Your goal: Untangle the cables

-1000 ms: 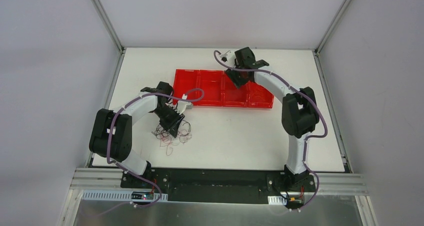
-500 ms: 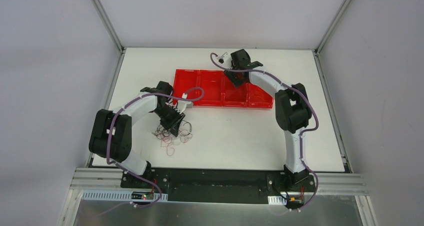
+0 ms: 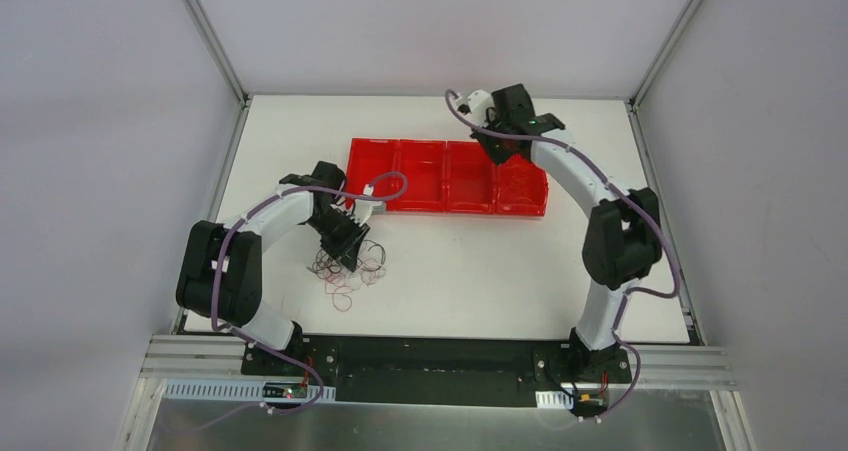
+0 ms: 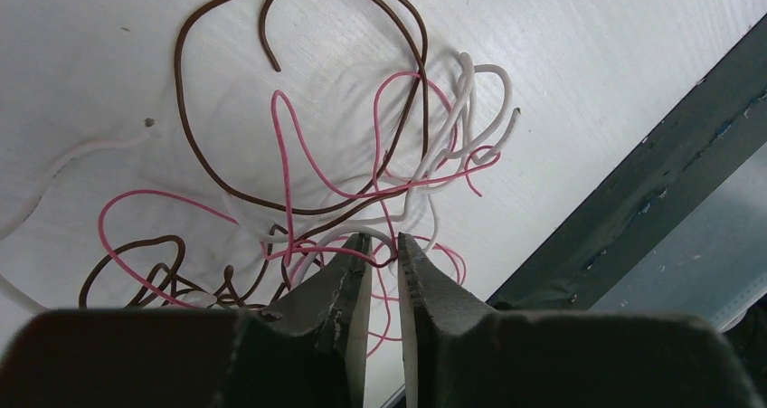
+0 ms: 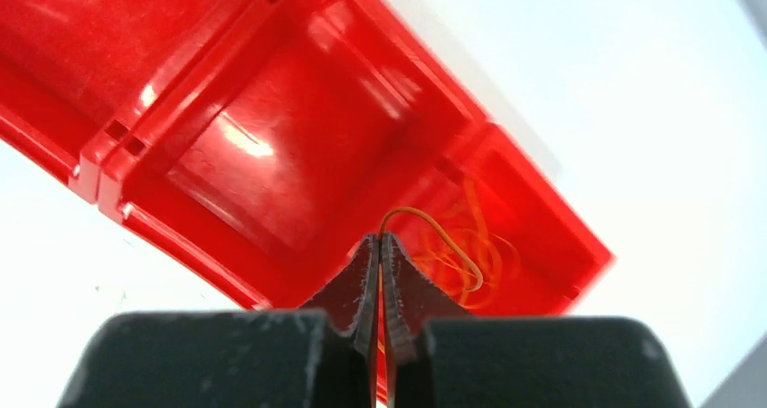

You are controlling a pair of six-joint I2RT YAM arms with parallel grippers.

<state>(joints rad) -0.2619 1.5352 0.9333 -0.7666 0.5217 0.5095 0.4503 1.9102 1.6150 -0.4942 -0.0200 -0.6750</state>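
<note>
The cables (image 3: 345, 268) lie in a loose tangle on the white table, left of centre. Up close they are brown (image 4: 185, 146), pink (image 4: 288, 155) and white (image 4: 470, 82) loops. My left gripper (image 3: 345, 244) sits low on the tangle, its tips (image 4: 382, 242) a narrow gap apart with a pink strand crossing that gap. My right gripper (image 3: 498, 153) hangs over the right end of the red tray (image 3: 420, 208). Its jaws (image 5: 380, 241) are shut on a thin orange cable (image 5: 452, 241) that arcs out of the tips above more orange cable (image 5: 484, 268) in the end compartment.
The red tray (image 5: 271, 146) has several compartments in a row across the table's far middle. A dark rail (image 4: 633, 200) marks the table edge close to the left gripper. Grey walls and metal posts (image 3: 210, 41) enclose the table.
The right gripper has closed and risen a little over the right part of the tray. The left jaws have narrowed over the tangle, and the arm has barely moved.
</note>
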